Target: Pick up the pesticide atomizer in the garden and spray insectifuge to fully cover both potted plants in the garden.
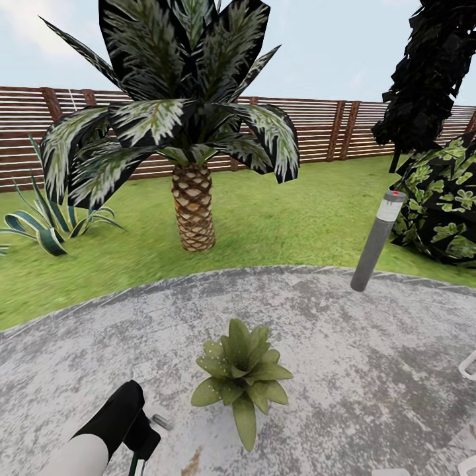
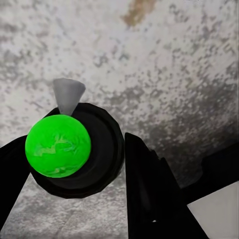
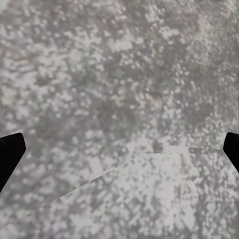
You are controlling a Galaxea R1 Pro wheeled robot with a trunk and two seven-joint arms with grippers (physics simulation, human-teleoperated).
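— Closest to the lens, what is that in the left wrist view?

— Seen from above, the pesticide atomizer (image 2: 67,149): a bright green round top on a dark body, with a small grey nozzle cone sticking out of one side. It sits between the dark fingers (image 2: 149,189) of the left end effector (image 2: 74,164), which is clamped on it, over the speckled grey stone patio (image 2: 164,64).

— And from the head?

— Low at the left, the left arm's white forearm and black wrist lean in over the patio, with the left end effector (image 1: 142,443) at its tip. A sliver of green below it may be the bottle; it is too small to be sure.

— Where is a potted plant?

— One potted plant (image 1: 241,377) sits on the patio just right of that arm, a low rosette of pointed green leaves. Its pot is hidden under the leaves.

— The right end effector?

— Its two dark fingertips (image 3: 10,154) stand wide apart at the picture's edges, nothing between them, grey stone beneath.

— Beyond the patio?

— Lawn (image 1: 277,211), a tall palm (image 1: 192,152) with a scaly trunk, a striped agave (image 1: 46,225) at the left, a grey bollard lamp (image 1: 377,241) at the right, and a brown slat fence (image 1: 330,129) behind.
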